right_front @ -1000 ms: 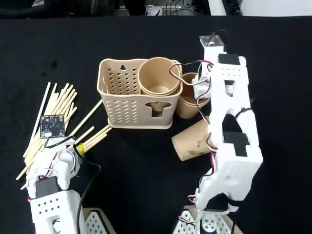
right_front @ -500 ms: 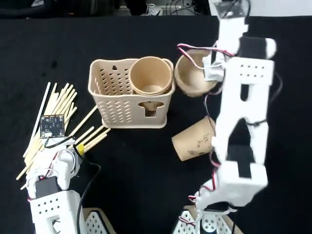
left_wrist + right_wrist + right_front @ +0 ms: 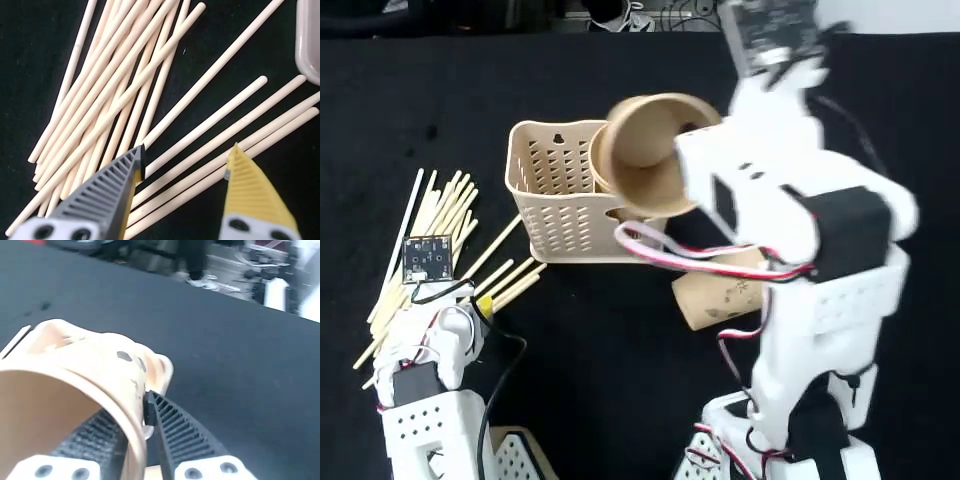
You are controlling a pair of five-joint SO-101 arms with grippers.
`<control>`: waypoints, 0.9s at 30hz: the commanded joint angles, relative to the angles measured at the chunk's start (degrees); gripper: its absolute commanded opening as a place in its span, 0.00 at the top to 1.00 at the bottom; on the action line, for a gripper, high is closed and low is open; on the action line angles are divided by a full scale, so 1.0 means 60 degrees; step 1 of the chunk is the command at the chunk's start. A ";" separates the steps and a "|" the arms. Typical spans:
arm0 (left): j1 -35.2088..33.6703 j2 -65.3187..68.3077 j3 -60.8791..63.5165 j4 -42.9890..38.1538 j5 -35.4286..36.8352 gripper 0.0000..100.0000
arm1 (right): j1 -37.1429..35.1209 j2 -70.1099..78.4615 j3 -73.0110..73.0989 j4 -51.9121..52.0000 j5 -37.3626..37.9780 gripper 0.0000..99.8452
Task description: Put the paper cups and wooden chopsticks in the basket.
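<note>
Right gripper (image 3: 144,409): clamped on rim of held cup (image 3: 655,150).
Change: held cup raised from table beside basket (image 3: 552,200), now tilted above it.
Left gripper (image 3: 187,155): fingers apart, low over chopsticks (image 3: 125,90).
Meaning: likely near drop; lying cup (image 3: 720,290) and chopsticks left.

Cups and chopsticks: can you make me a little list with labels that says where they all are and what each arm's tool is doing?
Right tool: shut on the rim of the held cup, which is tilted over one end of the basket
Basket: upright, with a nested cup inside
Fallen cup: on its side on the black table, beside the basket
Chopsticks: loose on the table, on the basket's other side
Left tool: open, over the chopsticks
</note>
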 commanded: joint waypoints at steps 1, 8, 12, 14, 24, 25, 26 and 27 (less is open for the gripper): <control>0.0110 -0.0073 -0.0051 -0.0103 -0.0044 0.73 | -0.0454 0.0462 -0.0418 0.0190 -0.0132 0.99; 0.0110 -0.0073 -0.0051 -0.0117 -0.0044 0.73 | -0.0117 0.2440 -0.0564 0.0176 -0.0190 0.99; 0.0110 -0.0073 -0.0051 -0.0117 -0.0044 0.73 | 0.0205 0.2806 -0.0784 0.0293 -0.0190 0.99; 0.0110 -0.0073 -0.0051 -0.0117 -0.0044 0.73 | 0.0278 0.2821 -0.0784 0.0337 -0.0190 0.99; 0.0110 -0.0073 -0.0051 -0.0117 -0.0044 0.73 | 0.0220 0.2821 -0.0799 0.0337 -0.0205 0.98; 0.0110 -0.0073 -0.0051 -0.0117 -0.0044 0.73 | 0.0205 0.2821 -0.0784 0.0337 -0.0205 0.98; 0.0110 -0.0073 -0.0051 -0.0117 -0.0044 0.73 | 0.0147 0.2821 -0.0784 0.0337 -0.0205 0.98; 0.0110 -0.0073 -0.0051 -0.0117 -0.0044 0.73 | 0.0103 0.2821 -0.0784 0.0337 -0.0205 0.96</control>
